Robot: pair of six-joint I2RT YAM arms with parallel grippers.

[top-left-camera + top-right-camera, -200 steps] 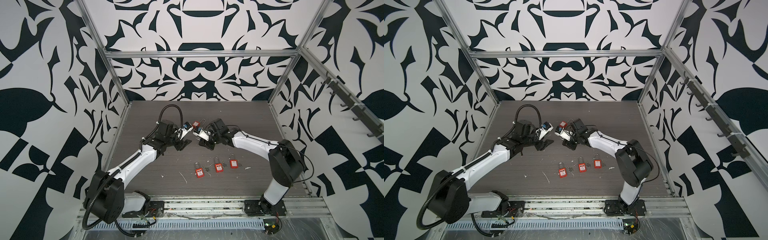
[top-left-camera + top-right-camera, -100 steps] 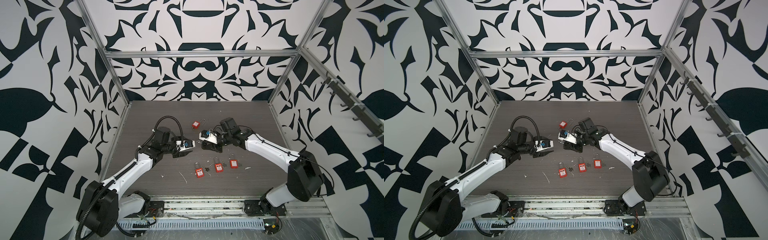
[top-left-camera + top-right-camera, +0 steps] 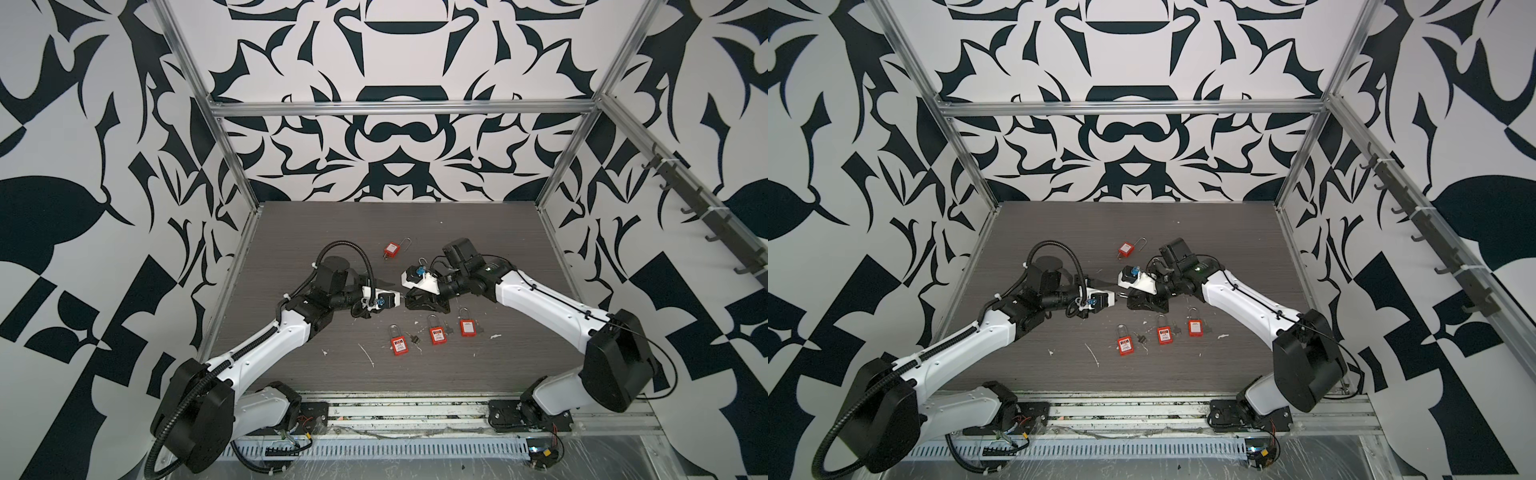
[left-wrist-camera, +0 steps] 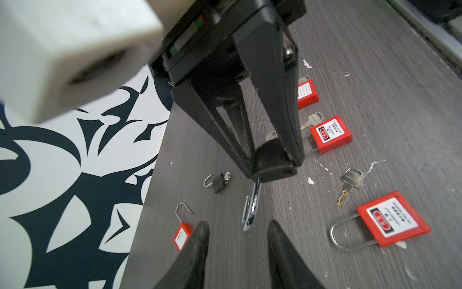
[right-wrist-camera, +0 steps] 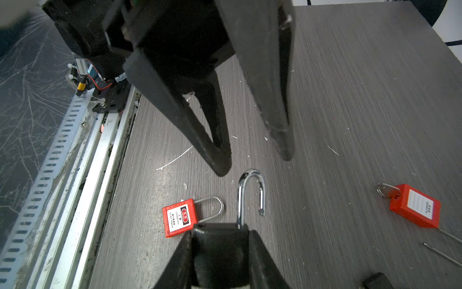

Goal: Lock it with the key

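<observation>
My right gripper [image 5: 221,232] is shut on a black padlock [image 5: 220,247] and holds it above the table. The padlock's chrome shackle [image 5: 250,192] is swung open and points at my left gripper [image 4: 237,226]. The left gripper stands open and empty, its fingertips [image 5: 221,165] either side of the shackle's bend without touching it. In both top views the two grippers [image 3: 400,297] [image 3: 1121,296] meet tip to tip at mid table. A loose key [image 4: 350,184] lies on the table, and neither gripper holds a key.
Three red padlocks [image 3: 397,345] [image 3: 436,334] [image 3: 467,327] lie in a row towards the front with keys beside them. A fourth red padlock [image 3: 392,248] lies further back. A small black padlock [image 4: 218,182] with a key in it lies on the table.
Both arms have come forward from beside the rear red padlock to mid table, still facing each other. The left jaws have narrowed. The right gripper has kept its hold on the black padlock.
</observation>
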